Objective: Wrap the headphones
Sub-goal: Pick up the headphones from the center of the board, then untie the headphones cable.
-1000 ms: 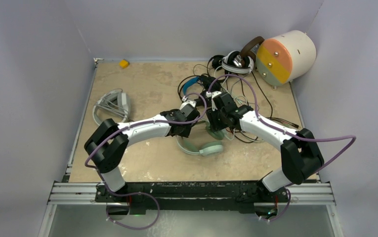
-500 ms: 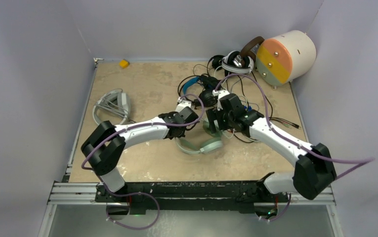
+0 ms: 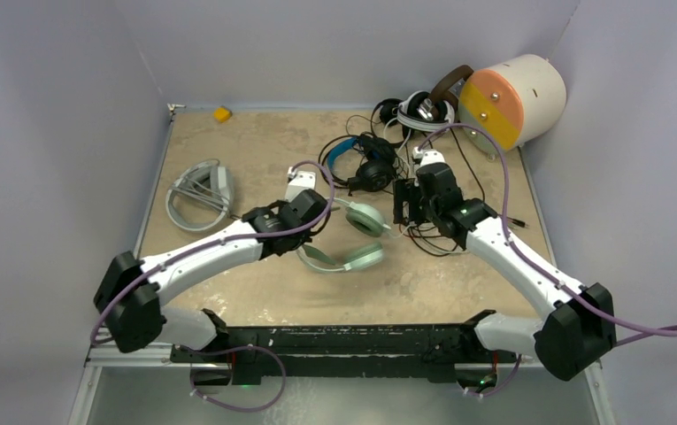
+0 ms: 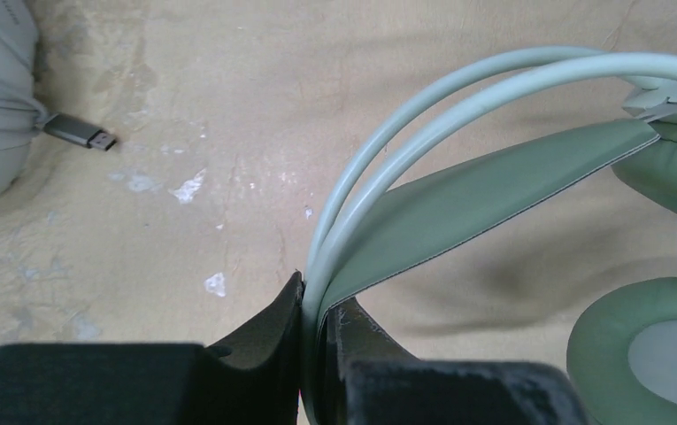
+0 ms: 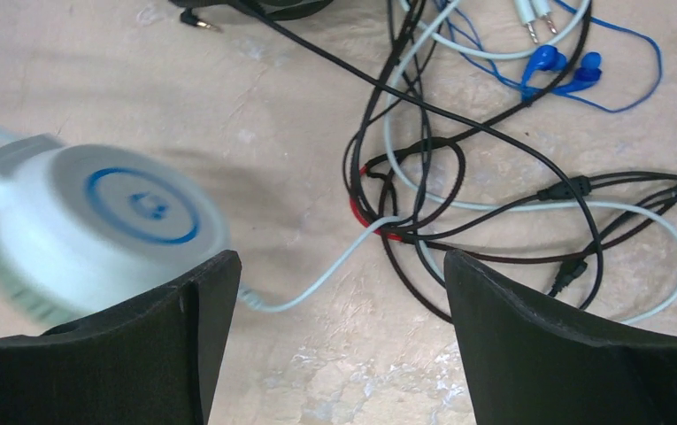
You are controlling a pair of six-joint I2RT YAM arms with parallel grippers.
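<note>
We see the left gripper [image 4: 317, 312] pinched tight on the headband of the mint-green headset [image 3: 363, 258], its two dark fingers closed on the thin paired hoops and the padded strip with almost no gap between them. That headset lies near the middle of the table [image 3: 255, 150], one ear cup toward 6 o'clock and the other toward 12. The right gripper [image 5: 339, 266] stands wide open with nothing between its fingers. It hangs over a tangle of cables [image 5: 423, 177] at about 3 o'clock from the centre, and a blurred pale ear cup with a blue ring [image 5: 96, 221] sits just beside its left finger. A pair of blue earbuds [image 5: 565, 66] lies among the wires. The white-grey headset [image 3: 200, 190] rests well apart at 9 o'clock, its cable wound round it and a plug [image 4: 78, 133] sticking out. The black headset with the blue band [image 3: 352, 159] lies toward 12 o'clock. Farther out at 1 o'clock we find the black-and-white headset [image 3: 423, 108] and the brown headset [image 3: 448, 81], the latter against the cream drum [image 3: 511, 99]. A yellow block [image 3: 221, 113] sits at 11 o'clock on the far edge.
</note>
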